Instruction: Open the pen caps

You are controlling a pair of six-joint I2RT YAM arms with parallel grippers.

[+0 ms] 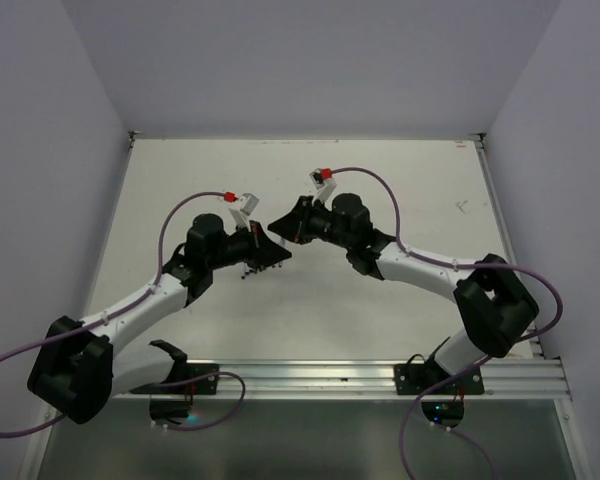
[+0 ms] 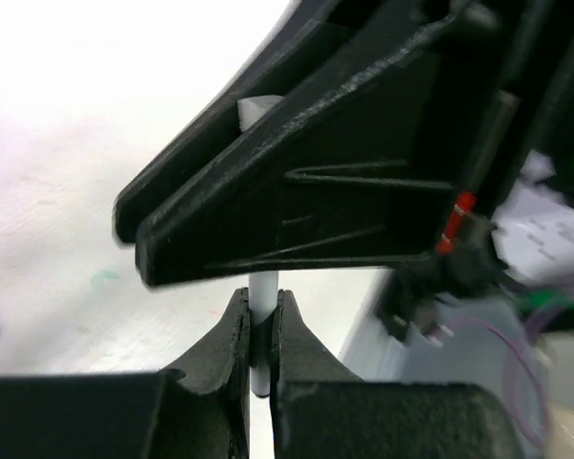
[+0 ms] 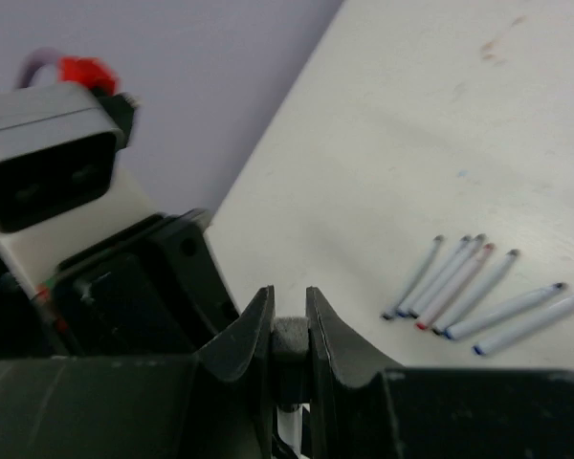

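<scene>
**Entry, pen w/ cap:**
- L hand (image 2: pixel 259 298): you're clamping it fully shut on the white pen barrel (image 2: pixel 260 368).
- R hand (image 3: pixel 289 295): you're pinching it nearly closed on the dark pen cap (image 3: pixel 289 339).
- Both hands are meeting tip-to-tip over mid surface (image 1: pixel 400 180).
- Other pens (image 3: pixel 459 287) are lying in a row on the surface.

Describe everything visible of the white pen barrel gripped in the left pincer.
The thin white plastic pen barrel is a smooth, round, slim rod that stands upright in the left wrist view. The left pincer is shut on it, clamping it from both sides. Its upper end disappears behind the right pincer, which is shut on a dark stub, possibly the pen's cap. Nothing else visibly touches it.
</scene>
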